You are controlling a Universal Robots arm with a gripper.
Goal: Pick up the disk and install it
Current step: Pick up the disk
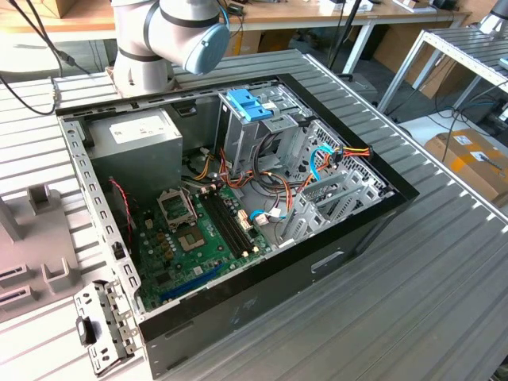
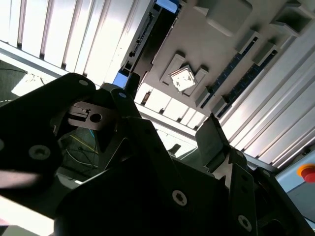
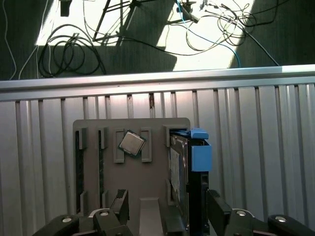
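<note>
Claw (image 3: pixel 167 204) spread wide, empty, poised over the disk (image 3: pixel 179 172), which stands on edge in the grey holder (image 3: pixel 157 129). Danger, to my eye: disk sits off-centre between the fingers (image 3: pixel 215 209) — a squeeze could tip it or catch only its plastic edge.

ribbed table (image 1: pixel 444 270) bears open computer case (image 1: pixel 262 295) and grey tray (image 1: pixel 24 252).

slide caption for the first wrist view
Open gripper facing the disk, standing on edge in a grey holder beside a processor chip.
</note>
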